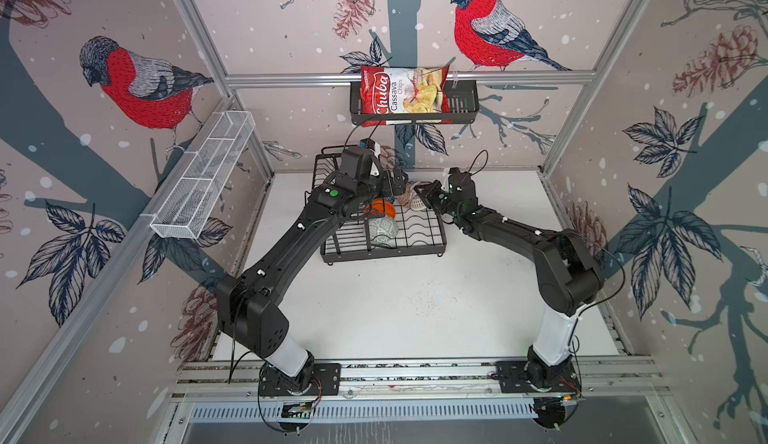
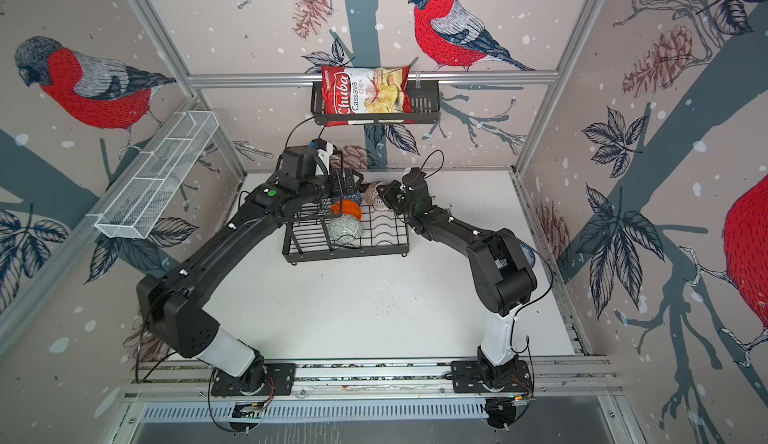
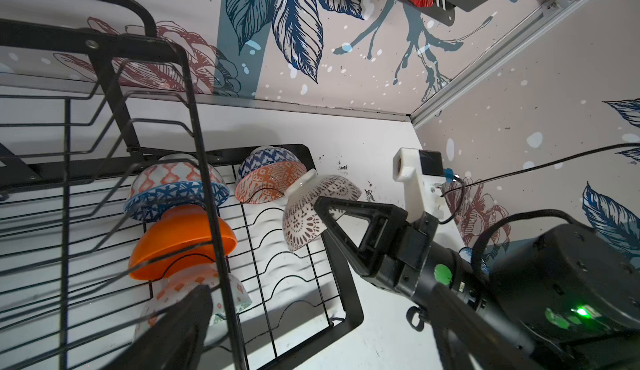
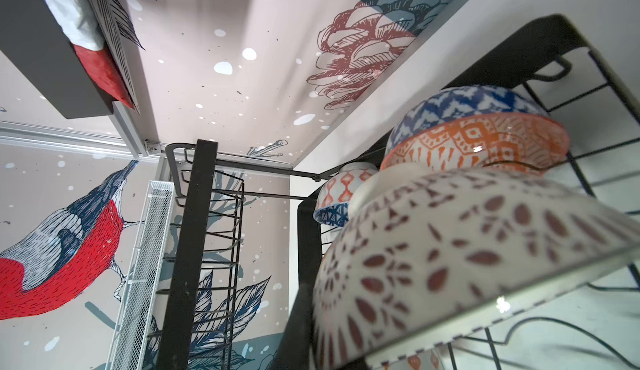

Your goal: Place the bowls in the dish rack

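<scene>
As right hand (image 3: 320,209) pinches rim, lattice bowl (image 3: 301,219) tilts over dish rack (image 3: 349,299)

Top views look down; wrist views closely share dish rack (image 3: 349,302) (image 4: 187,247).

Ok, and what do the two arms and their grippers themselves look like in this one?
Both the left arm and right arm are black and jointed, each with a white segment near its base. Round green stickers mark the wrists. The right gripper has black, triangular, open-framed fingers. A white bracket sits on its wrist, with black cables looping off.
</scene>
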